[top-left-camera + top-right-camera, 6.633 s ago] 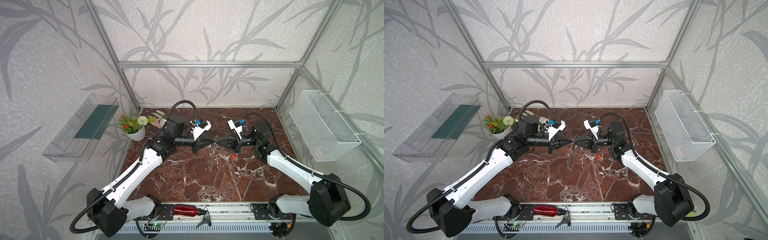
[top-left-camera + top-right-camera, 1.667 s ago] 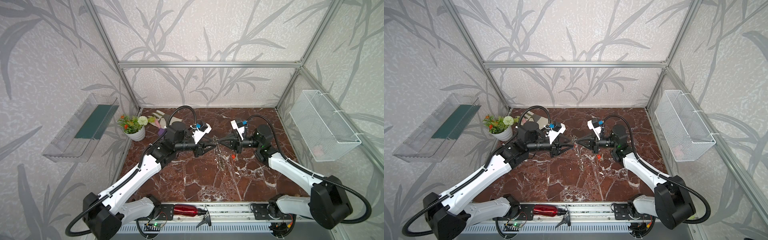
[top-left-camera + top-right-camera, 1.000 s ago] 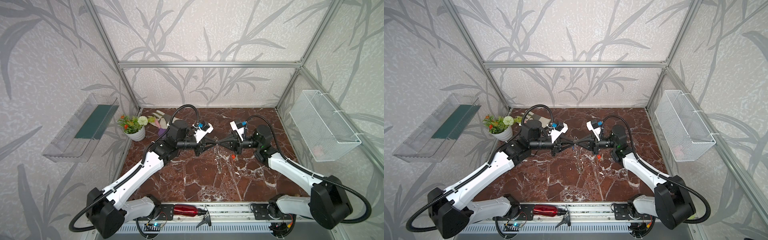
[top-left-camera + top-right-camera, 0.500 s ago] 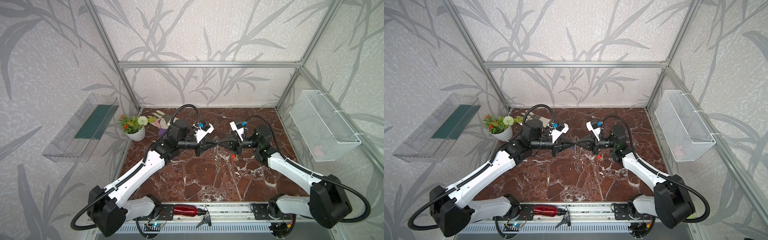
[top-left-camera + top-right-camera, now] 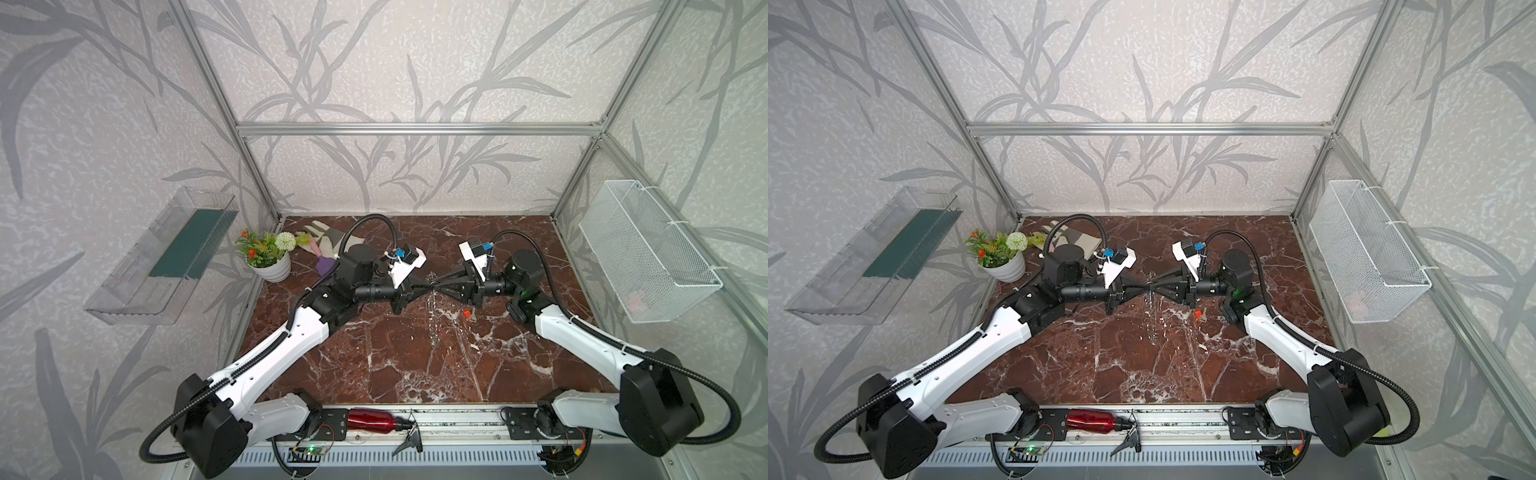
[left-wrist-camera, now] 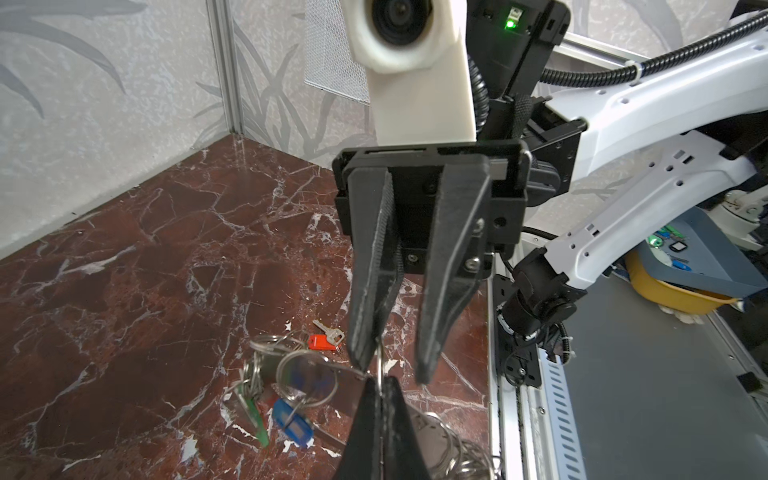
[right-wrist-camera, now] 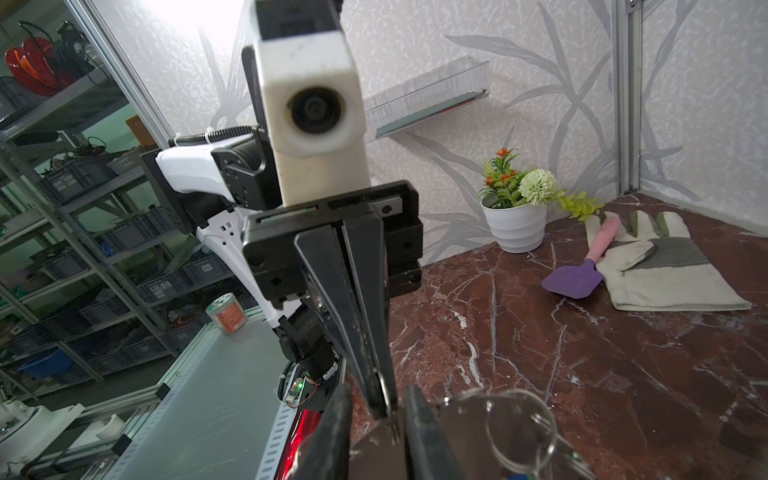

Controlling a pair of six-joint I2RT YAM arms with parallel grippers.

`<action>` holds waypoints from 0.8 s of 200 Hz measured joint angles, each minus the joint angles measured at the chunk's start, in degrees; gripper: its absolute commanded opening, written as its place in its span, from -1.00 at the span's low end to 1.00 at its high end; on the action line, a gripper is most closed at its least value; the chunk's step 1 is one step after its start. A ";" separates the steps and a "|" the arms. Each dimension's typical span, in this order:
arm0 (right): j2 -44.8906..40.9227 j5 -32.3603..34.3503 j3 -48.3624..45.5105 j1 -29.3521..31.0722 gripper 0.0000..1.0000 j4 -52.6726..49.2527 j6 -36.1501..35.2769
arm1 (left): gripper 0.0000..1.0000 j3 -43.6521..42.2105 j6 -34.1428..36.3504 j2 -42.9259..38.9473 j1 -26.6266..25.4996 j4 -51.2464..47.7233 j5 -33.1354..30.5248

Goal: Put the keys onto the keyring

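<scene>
The keyring hangs in mid-air over the middle of the table, between the two grippers, which meet tip to tip. My left gripper is shut on one of its split rings. My right gripper stands open, its fingers on either side of the left gripper's tips. The keyring's grey plate hangs below them. A green-tagged key and a blue-tagged key hang from its rings. A red-headed key lies loose on the table under the right gripper.
A white flower pot, a work glove and a purple trowel sit at the back left. A wire basket hangs on the right wall, a clear shelf on the left. A red bottle lies on the front rail.
The left gripper came in to the right gripper's tip and shut on the ring. In the last half second the right gripper's jaws have parted. The arms have barely moved since.
</scene>
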 measured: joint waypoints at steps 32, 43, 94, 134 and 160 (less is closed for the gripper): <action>-1.90 5.31 0.00 -0.39 -0.34 -1.81 0.28 | -1.00 -5.25 -0.15 -2.16 -2.19 4.76 -6.49; -2.82 7.96 0.00 -0.52 -0.32 -2.97 0.63 | -1.00 -6.58 0.31 -2.47 -3.17 6.93 -9.01; -9.38 19.69 -0.35 -0.66 -0.18 -12.46 0.26 | -1.00 -13.79 4.57 -2.93 -6.58 17.42 -19.34; -13.90 28.89 -1.14 -0.72 -0.07 -21.79 -0.63 | -1.00 -17.66 9.03 -1.31 -8.22 26.93 -23.65; -14.01 31.69 -1.22 -0.72 -0.07 -25.90 -0.70 | -1.00 -21.03 12.07 0.87 -9.42 34.34 -25.29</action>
